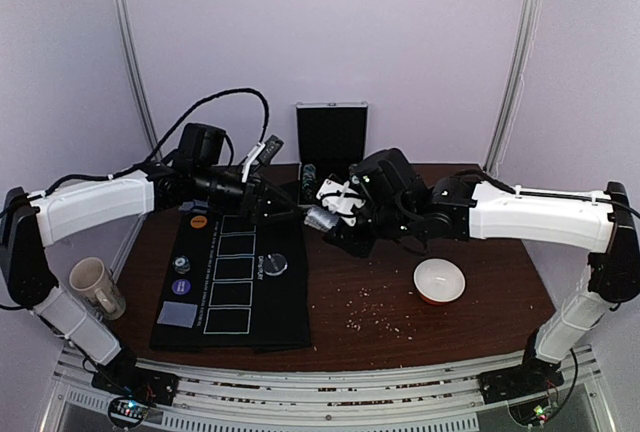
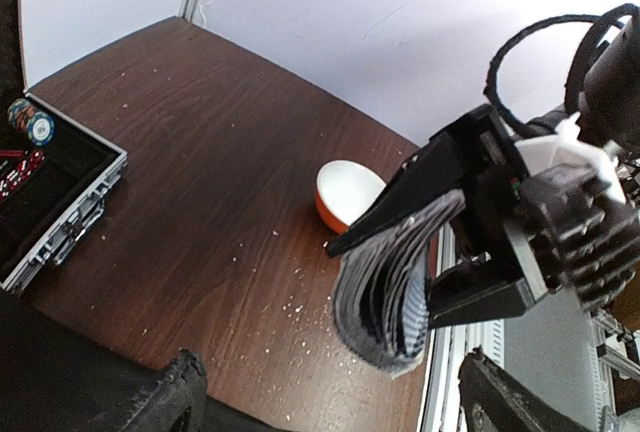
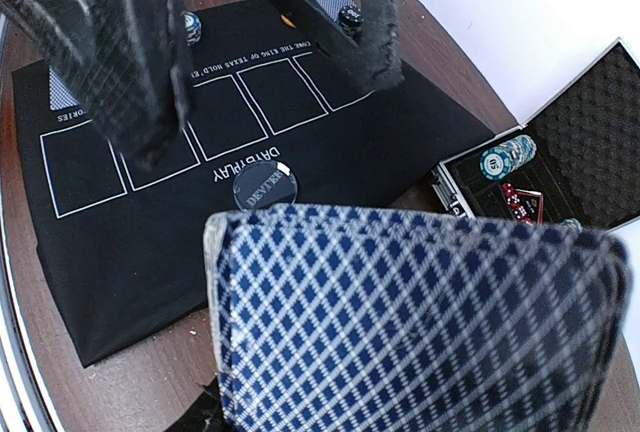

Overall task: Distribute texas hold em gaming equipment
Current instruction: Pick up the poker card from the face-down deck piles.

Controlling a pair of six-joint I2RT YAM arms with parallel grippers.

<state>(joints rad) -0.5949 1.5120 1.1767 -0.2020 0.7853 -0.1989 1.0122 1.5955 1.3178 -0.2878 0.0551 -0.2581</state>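
Observation:
My right gripper [image 1: 326,220] is shut on a bowed deck of blue-checked playing cards [image 2: 385,297], held over the table between the mat and the case. In the right wrist view the deck [image 3: 410,322] hides the jaws. My left gripper [image 2: 330,372] is open, its fingers [image 3: 135,62] wide apart just in front of the deck with nothing between them. On the black mat [image 1: 250,327] lie a dealer button [image 1: 278,264], an orange chip [image 1: 198,220], a purple chip [image 1: 181,287], a dark chip [image 1: 183,267] and a face-down card [image 1: 176,315].
An open metal case [image 1: 331,137] with stacked chips [image 3: 505,157] stands at the back centre. A white bowl with a red outside [image 1: 439,280] sits to the right. A beige mug [image 1: 97,287] lies at the left edge. Crumbs dot the brown table [image 1: 380,322].

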